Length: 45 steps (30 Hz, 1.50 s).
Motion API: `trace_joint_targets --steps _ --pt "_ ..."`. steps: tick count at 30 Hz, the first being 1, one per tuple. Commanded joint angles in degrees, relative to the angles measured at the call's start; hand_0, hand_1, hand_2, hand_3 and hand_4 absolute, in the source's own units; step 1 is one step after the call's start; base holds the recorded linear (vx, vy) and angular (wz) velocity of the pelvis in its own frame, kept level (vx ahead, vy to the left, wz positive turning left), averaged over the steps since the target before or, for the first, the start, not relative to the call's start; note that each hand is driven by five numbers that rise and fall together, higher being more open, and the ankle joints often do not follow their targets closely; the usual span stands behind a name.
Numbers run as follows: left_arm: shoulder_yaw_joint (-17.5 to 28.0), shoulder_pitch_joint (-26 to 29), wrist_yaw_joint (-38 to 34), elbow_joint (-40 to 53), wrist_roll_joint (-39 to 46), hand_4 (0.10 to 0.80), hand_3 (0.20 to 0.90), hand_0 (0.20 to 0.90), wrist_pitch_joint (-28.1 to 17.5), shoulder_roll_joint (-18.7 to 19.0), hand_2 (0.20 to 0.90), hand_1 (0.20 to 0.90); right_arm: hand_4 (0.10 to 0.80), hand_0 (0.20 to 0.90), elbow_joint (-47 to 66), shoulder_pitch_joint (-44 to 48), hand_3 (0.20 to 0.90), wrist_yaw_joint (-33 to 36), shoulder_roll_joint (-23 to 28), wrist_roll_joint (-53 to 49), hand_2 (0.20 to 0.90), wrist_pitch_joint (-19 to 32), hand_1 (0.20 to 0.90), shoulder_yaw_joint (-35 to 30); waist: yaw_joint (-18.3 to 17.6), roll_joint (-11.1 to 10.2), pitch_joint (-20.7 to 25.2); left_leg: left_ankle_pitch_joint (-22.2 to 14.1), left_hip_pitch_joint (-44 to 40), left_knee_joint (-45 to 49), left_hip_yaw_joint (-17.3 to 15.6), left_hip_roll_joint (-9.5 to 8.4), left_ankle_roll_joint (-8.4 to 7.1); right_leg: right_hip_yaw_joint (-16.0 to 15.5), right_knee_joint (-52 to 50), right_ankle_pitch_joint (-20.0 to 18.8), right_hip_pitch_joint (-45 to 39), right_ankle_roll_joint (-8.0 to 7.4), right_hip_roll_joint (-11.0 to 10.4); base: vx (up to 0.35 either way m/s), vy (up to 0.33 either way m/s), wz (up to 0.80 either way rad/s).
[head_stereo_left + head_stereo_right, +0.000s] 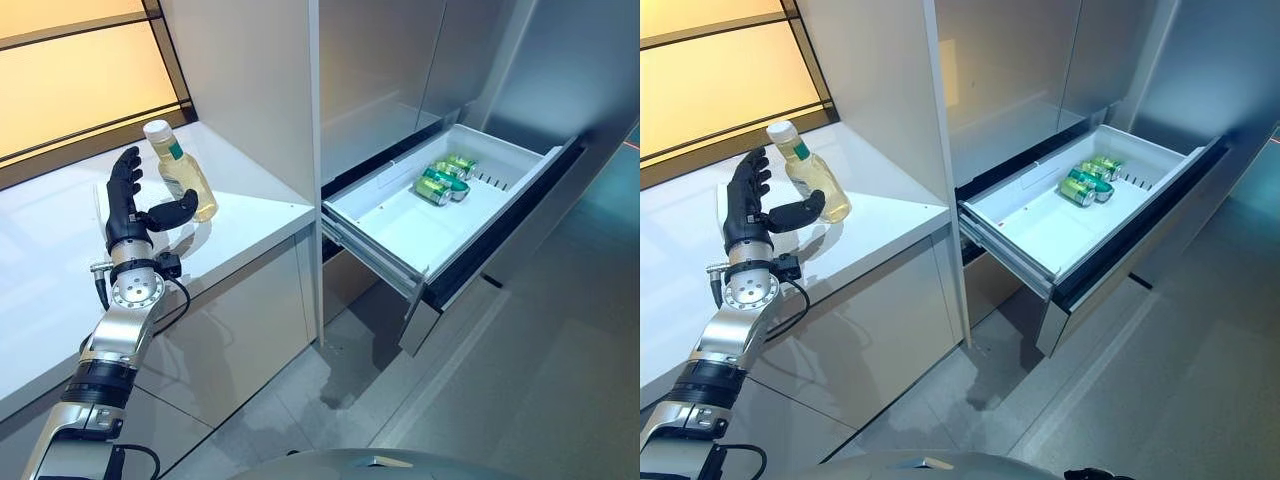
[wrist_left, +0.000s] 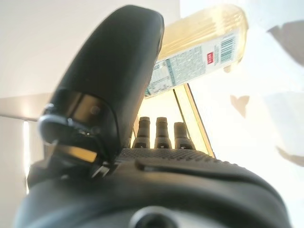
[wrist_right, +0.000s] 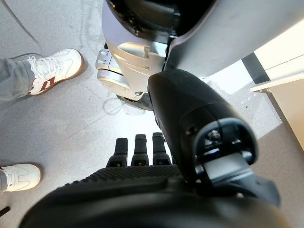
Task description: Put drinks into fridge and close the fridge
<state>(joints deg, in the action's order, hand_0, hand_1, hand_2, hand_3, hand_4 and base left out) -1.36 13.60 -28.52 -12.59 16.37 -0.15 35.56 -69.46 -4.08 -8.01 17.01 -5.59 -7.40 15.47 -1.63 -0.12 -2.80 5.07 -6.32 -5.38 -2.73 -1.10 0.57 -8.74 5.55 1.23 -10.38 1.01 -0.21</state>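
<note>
On the white table, my left hand is spread apart beside the yellow drink bottle, and I think squeezing it comes next.

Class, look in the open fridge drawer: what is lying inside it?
Green cans lie on their sides at the back of the white fridge drawer. They overlap, so the count is unclear. Nothing else shows inside.

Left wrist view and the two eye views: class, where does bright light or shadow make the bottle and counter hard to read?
Left wrist view: the counter is washed out white and the left hand blocks much of the bottle. Eye views: the bottle reads clearly, with soft shadow beside it.
</note>
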Motion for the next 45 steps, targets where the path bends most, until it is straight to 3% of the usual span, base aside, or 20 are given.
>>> trace_joint_targets --steps 1,17,26,37,45 --pt "3.3 14.3 -1.3 -2.7 0.8 0.800 0.900 0.900 -4.4 2.5 0.900 0.900 0.800 0.900 -0.5 1.7 0.900 -1.9 -1.6 -0.3 0.900 0.3 0.900 1.2 -0.5 0.4 1.7 -9.8 -3.1 0.6 3.6 -0.91 -0.57 2.8 -1.5 1.7 1.4 -4.81 -0.6 0.000 0.000 0.00" --pt "2.6 18.7 -1.0 -6.6 5.7 0.800 0.900 0.900 -4.6 2.7 0.900 0.900 0.800 0.900 -0.6 1.8 0.900 -2.0 -1.4 -0.3 0.900 0.2 0.900 1.8 -1.4 0.6 2.0 -10.1 -3.4 0.7 3.0 -0.94 -0.51 3.4 -1.6 1.7 1.5 -4.90 -0.5 0.000 0.000 0.00" --pt "2.9 19.6 0.5 -8.7 12.5 0.800 0.900 0.900 -4.4 1.3 0.900 0.900 0.800 0.900 -0.5 1.7 0.900 -2.2 -1.1 0.1 0.900 0.5 0.900 1.9 -1.8 0.6 2.2 -10.2 -3.5 0.7 2.9 -0.95 -0.51 3.7 -1.6 1.7 1.6 -4.95 -0.4 0.000 0.000 0.00" --pt "3.2 22.0 0.8 -12.9 19.7 0.800 0.900 0.900 -8.5 0.0 0.900 0.900 0.800 0.900 -0.6 1.6 0.900 -2.3 -1.0 0.2 0.900 0.7 0.900 2.5 -2.5 0.6 2.5 -10.2 -3.6 0.7 2.6 -0.98 -0.49 4.2 -1.6 1.5 1.7 -5.00 -0.3 0.009 -0.001 -0.04" --pt "3.7 22.9 -0.6 -13.4 19.5 0.800 0.900 0.900 -10.9 -0.6 0.900 0.900 0.800 0.900 -0.4 1.5 0.900 -2.3 -1.1 0.3 0.900 0.7 0.900 3.0 -2.8 0.6 2.7 -10.3 -3.7 0.8 2.5 -0.98 -0.49 4.5 -1.6 1.5 1.7 -5.02 -0.3 0.003 -0.001 -0.02"
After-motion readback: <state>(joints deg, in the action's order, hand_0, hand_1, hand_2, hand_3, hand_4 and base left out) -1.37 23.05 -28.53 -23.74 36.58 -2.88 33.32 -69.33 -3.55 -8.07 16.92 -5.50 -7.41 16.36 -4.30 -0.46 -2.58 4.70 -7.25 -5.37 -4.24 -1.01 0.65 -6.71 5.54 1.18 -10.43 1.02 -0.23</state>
